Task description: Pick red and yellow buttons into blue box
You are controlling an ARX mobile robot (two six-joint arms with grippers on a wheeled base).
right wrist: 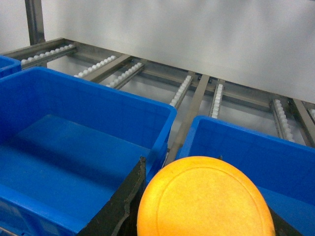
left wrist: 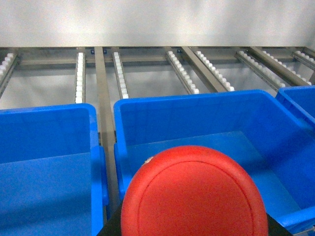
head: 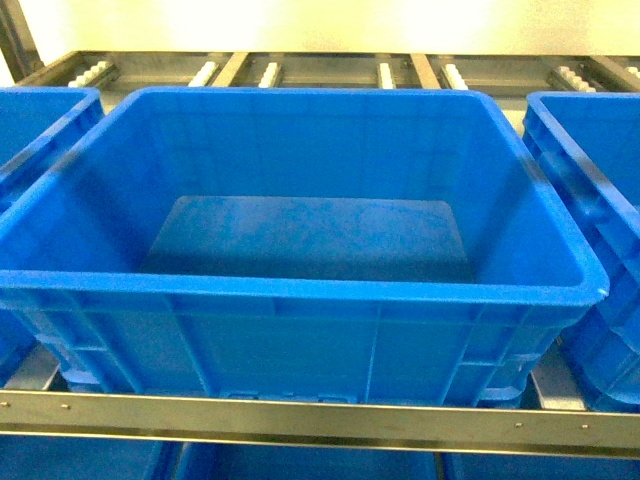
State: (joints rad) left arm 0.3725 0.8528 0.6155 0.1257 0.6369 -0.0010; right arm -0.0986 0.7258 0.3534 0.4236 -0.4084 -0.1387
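Three blue crates show in our head view, and the middle one is the blue box, deep, thick-rimmed, with ribbed outer walls and a smooth flat bottom that holds nothing we can see. It sits on a roller rack whose metal rails and white rollers run behind it, with a steel front rail crossing below. Neighbouring crates stand just beside it on either side, each cut off by the frame edge. Neither arm appears in this view.

From our left wrist camera, the red button fills the lower middle of the frame, its round red cap facing the lens and very close. Dark edges of our left gripper peek out at the bottom corners beneath the cap; the fingers look closed around the button's body, though the cap hides the contact itself. Beyond the cap lies the blue box, seen from above its near rim.

From our right wrist camera, the yellow button likewise sits close to the lens, cap toward us. One black finger of our right gripper rises just left of it, and the fingers appear shut on the button's body below the cap. The blue box lies to the left of the cap, another crate behind it.
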